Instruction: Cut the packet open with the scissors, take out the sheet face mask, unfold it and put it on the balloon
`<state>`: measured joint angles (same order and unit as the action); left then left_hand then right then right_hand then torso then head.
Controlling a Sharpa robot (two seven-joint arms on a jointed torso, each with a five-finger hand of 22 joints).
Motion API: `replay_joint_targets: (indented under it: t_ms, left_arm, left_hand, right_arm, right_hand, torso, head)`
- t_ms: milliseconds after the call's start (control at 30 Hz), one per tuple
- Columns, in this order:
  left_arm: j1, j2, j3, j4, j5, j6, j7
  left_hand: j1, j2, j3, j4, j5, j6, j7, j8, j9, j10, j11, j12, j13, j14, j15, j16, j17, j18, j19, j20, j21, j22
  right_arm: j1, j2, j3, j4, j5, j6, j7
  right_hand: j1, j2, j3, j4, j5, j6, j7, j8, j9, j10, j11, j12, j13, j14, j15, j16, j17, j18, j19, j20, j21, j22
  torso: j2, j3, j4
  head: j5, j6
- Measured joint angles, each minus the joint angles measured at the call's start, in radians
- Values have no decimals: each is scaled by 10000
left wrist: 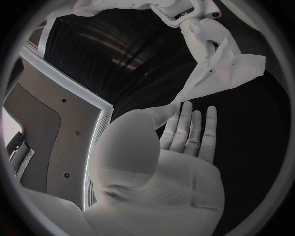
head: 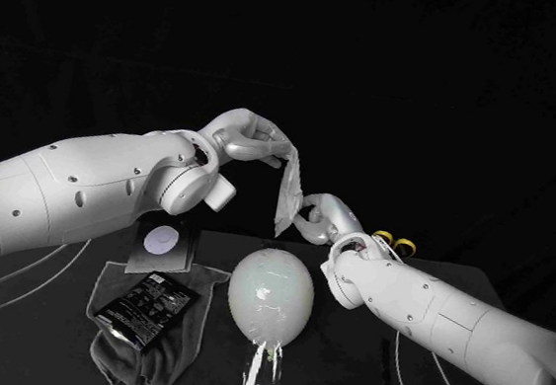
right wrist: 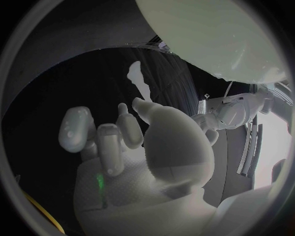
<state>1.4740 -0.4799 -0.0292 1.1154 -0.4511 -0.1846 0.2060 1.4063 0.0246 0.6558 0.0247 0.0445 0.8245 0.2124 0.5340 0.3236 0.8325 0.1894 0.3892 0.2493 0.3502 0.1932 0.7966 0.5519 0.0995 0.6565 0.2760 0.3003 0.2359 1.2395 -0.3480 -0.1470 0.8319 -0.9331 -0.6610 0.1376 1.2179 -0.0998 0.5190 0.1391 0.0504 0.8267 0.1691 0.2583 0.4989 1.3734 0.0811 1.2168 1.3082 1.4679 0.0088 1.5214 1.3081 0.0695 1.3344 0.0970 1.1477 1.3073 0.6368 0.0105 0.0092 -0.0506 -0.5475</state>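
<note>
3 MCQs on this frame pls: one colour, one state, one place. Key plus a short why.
1. Colour of the balloon? A) red B) white C) black
2. The sheet mask is: A) inside the packet B) draped on the balloon C) held up between left hand and right hand
3. The packet lies: A) on the grey cloth B) on the balloon C) in the right hand
Key: B, it looks white; C, both raised hands grip it; A, it rests on the cloth.
</note>
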Motion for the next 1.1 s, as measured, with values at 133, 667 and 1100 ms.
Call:
replay_joint_targets:
  t_ms: [133, 667, 1100]
  left_arm:
    - [3, 133, 0, -175, 167, -183, -230]
    - [6, 125, -2, -364, 558, -739, -996]
    - [6, 58, -7, -358, 629, -937, -1302]
  left_hand:
    - [-1, -1, 58, -24, 12, -3, 0, 0, 0, -59, -10, 87, 26, 0, 0, 50, -28, 0, -25, 25, 40, 30]
    - [-298, -391, 1078, -188, 11, 79, 3, 115, 145, -248, -33, 669, 91, -72, 1, 407, -348, -1, -242, -8, 387, 324]
    - [-467, -560, 1353, -220, -17, 78, 4, 114, 357, -288, -1, 864, 90, -143, 1, 580, -489, -2, -312, -9, 559, 450]
  right_arm:
    - [0, -86, 0, 10, 260, 135, 119]
    - [132, -1769, 17, 1819, 918, -801, 503]
    - [212, -2381, 51, 4037, 1291, -2138, 1345]
  right_hand:
    - [-6, -14, -201, 197, 0, -303, 198, -386, -159, -714, 178, -817, -21, -1, 184, -392, -1, 227, -625, 179, -988, 1]
    - [1234, 347, 383, -476, 488, 222, 97, -518, -229, -599, 116, -340, -29, -14, 203, -162, -6, 228, -54, 337, -251, 9]
    - [598, -577, -201, -352, 785, 342, 62, -711, -316, -584, 100, -174, -77, -14, 203, -139, 0, 222, -18, 302, -121, 4]
  torso:
    - [0, -1, -1]
    - [5, -7, -3]
    - [13, -7, 11]
  head:
    - [33, 13]
    - [212, -2]
    - [191, -13]
